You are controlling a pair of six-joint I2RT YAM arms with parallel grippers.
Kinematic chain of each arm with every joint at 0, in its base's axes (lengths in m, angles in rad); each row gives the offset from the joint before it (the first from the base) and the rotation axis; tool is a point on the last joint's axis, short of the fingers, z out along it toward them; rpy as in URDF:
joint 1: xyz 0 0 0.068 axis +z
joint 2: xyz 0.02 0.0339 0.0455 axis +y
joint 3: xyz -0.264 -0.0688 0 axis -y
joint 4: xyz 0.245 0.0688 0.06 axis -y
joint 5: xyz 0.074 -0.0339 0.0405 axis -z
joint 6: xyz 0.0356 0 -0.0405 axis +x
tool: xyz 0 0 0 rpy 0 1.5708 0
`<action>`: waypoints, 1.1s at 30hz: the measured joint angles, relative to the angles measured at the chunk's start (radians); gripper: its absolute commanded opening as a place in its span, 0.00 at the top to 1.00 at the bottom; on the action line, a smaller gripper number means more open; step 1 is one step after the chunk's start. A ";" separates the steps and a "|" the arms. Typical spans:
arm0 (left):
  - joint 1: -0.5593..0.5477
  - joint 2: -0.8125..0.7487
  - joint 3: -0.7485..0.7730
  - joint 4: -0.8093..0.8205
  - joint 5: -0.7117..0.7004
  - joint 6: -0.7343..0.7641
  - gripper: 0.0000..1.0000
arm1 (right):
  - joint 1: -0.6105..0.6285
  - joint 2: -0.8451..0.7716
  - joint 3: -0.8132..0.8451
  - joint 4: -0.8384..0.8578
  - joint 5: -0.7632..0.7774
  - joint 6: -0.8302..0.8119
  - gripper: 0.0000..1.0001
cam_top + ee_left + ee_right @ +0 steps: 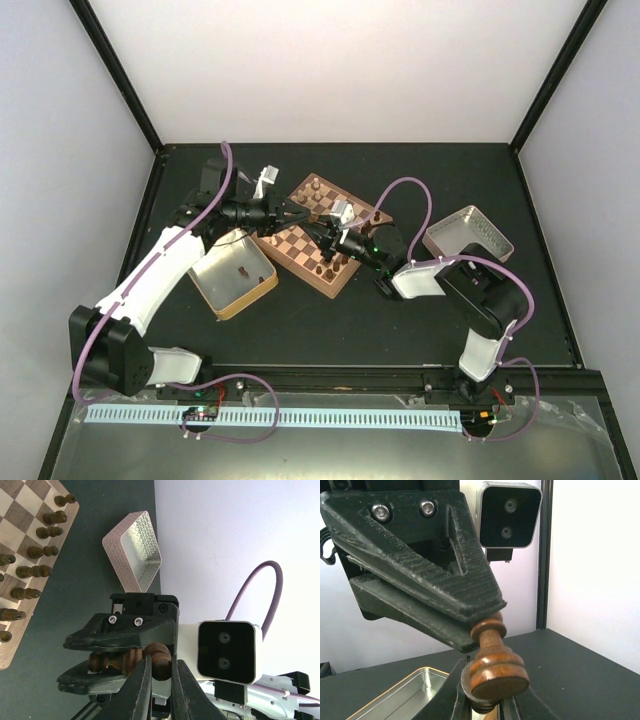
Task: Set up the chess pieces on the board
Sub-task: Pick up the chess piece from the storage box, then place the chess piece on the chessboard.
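Observation:
The board (300,245) lies at the table's middle, with dark chess pieces (322,268) standing along its near-right edge and others at its far corner (316,190). My left gripper (306,220) and right gripper (324,234) meet tip to tip above the board. Both are shut on one dark brown piece. In the left wrist view my left gripper (160,664) pinches its round end (161,656), and the right gripper's fingers (120,632) clamp its body. In the right wrist view my right gripper (484,702) holds the piece (495,672) near its base.
A gold-rimmed metal tray (250,290) with two small dark pieces (241,268) sits left of the board and also shows in the right wrist view (395,692). A second metal tray (468,235) stands at the right and shows in the left wrist view (132,550).

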 measured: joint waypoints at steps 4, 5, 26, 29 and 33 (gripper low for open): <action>0.000 -0.010 -0.011 0.025 0.001 -0.019 0.98 | 0.000 0.000 -0.002 -0.001 0.000 -0.001 0.99; 0.000 -0.010 -0.013 0.031 0.001 -0.023 0.98 | 0.000 0.000 -0.003 -0.001 0.000 -0.001 0.99; -0.089 -0.005 0.027 -0.085 -0.427 0.336 0.98 | -0.150 -0.307 -0.077 -0.423 0.132 0.164 0.99; -0.173 0.074 0.063 -0.108 -0.533 0.431 0.99 | -0.217 -0.388 -0.034 -0.612 0.198 0.206 0.99; -0.264 0.202 0.100 -0.130 -0.639 0.535 0.99 | -0.270 -0.478 -0.027 -0.779 0.260 0.270 0.99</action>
